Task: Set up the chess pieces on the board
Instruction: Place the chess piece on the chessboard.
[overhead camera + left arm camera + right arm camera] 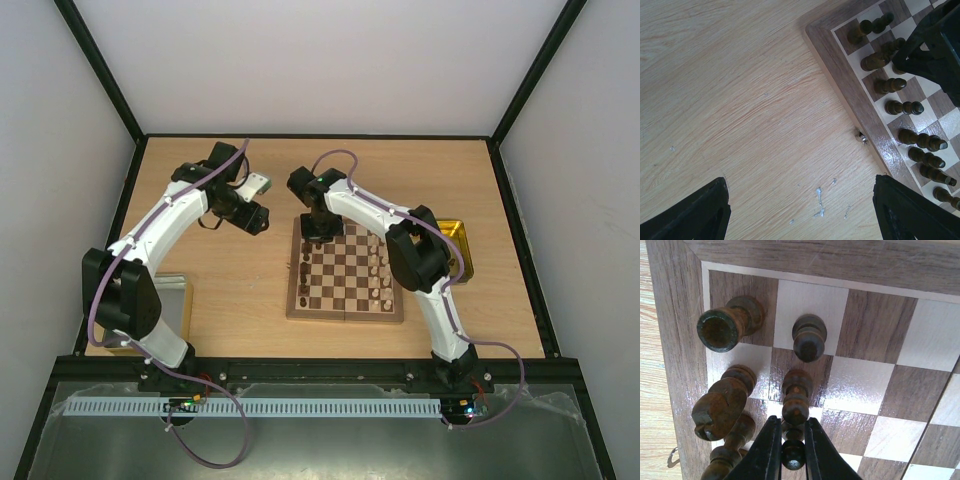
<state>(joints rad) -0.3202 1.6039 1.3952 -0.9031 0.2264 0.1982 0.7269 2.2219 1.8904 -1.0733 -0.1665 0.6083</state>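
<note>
White-walled booth, pale wood surface (240,290), left tool (801,200) spread open above bare wood, board (345,316) right of centre, dark chess pieces (304,272) upright along its left edge, right tool (791,426) clamping one upright dark pawn (793,456), cream pieces (380,275) opposite

Bright even light, soft shadows, glare on board (855,385) sqs.

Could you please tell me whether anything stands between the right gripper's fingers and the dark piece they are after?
Nothing visible does: the right gripper is shut on the dark piece, fingers either side of its head. A pawn stands ahead and a knight beside it on the board, neither in between.
</note>
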